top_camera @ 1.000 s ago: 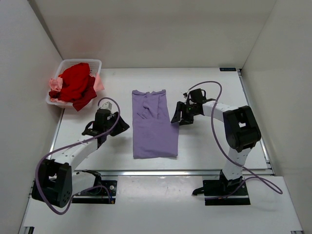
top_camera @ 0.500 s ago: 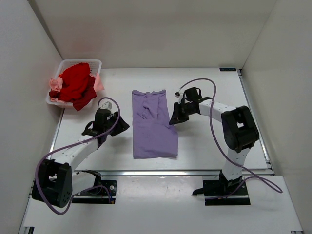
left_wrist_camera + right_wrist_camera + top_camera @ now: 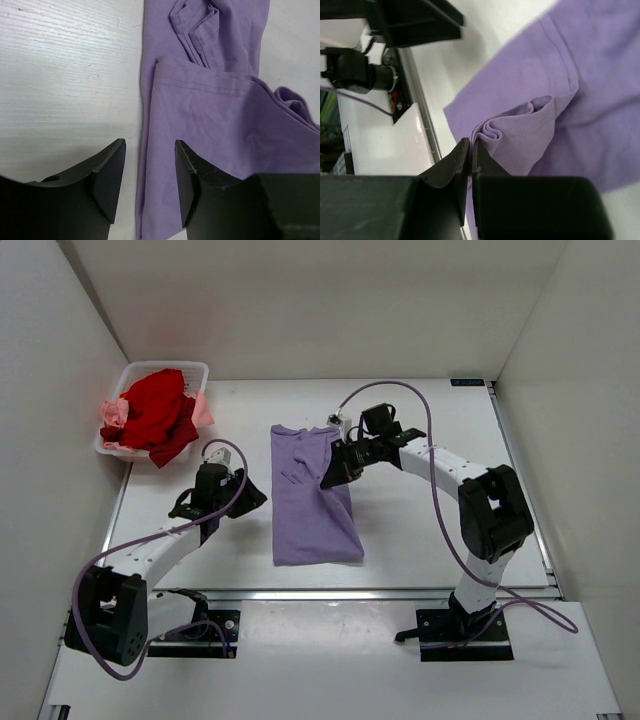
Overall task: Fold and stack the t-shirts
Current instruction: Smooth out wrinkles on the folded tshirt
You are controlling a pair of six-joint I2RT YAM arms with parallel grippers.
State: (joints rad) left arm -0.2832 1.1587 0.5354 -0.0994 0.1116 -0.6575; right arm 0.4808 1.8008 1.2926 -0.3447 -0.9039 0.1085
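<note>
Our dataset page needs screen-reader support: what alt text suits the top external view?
From above, the right gripper is shut on the right edge of a lavender t-shirt on a white table, holding it raised over the shirt. The left gripper hovers open near the shirt's left edge. A basket at far left holds a red t-shirt and pink cloth.

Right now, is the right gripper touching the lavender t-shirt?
Touching. The right wrist view shows the right gripper with jaws closed on a bunched fold of the lavender t-shirt.
</note>
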